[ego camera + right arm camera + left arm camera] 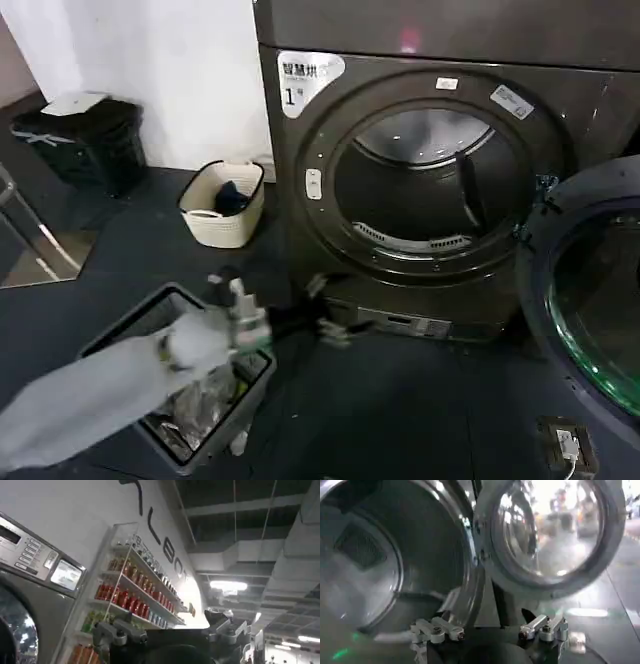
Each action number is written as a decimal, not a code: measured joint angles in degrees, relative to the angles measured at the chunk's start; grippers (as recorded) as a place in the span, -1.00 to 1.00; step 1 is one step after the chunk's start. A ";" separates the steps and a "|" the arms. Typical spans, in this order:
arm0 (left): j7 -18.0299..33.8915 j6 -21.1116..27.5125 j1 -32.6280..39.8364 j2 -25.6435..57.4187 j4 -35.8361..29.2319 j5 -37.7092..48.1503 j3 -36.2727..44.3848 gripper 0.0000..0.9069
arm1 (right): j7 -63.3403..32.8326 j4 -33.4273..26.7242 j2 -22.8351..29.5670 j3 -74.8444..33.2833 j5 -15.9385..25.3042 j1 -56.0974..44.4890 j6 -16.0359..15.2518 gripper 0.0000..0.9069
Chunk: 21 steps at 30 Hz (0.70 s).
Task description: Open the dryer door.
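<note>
Dryer door (590, 300) swung wide; left gripper (490, 630) spread, empty; right gripper (170, 632) spread near shelves (135, 597).

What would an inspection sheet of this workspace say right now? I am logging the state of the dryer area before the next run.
Surface: dark floor, no spills seen.
Job's things: dryer with label "1"; dryer door swung wide open to the robot's right, drum mouth exposed.
Clutter: cream laundry basket beside the dryer holding something dark; grey bin of items under the left arm; black bin by the wall.
Grippers: left gripper open, low in front of the dryer, holding nothing; right gripper open, raised, pointing up at shelves.
Cables: floor socket with a white plug.
Surroundings: white wall; shelves of bottles.
</note>
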State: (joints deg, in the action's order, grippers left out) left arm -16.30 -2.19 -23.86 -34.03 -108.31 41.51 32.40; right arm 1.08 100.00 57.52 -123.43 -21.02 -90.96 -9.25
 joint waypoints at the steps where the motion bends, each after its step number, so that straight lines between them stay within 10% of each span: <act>1: -0.88 1.18 -1.21 1.92 -0.96 -1.16 -1.03 1.00 | 0.00 -0.01 -0.02 0.08 0.02 0.10 -0.11 1.00; 10: -6.48 9.47 -12.71 19.01 -3.66 -9.56 -12.38 1.00 | 0.56 -0.03 -0.59 1.33 0.32 1.16 -0.24 1.00; 21: -17.75 8.74 -17.79 30.38 1.05 -23.98 -17.60 1.00 | 0.98 -0.21 -1.01 3.37 0.45 2.03 -0.06 1.00</act>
State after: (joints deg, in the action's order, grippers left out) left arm -34.05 6.54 -41.65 -3.65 -107.26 17.53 14.79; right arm 2.06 99.78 56.51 -120.06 -20.57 -88.94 -9.31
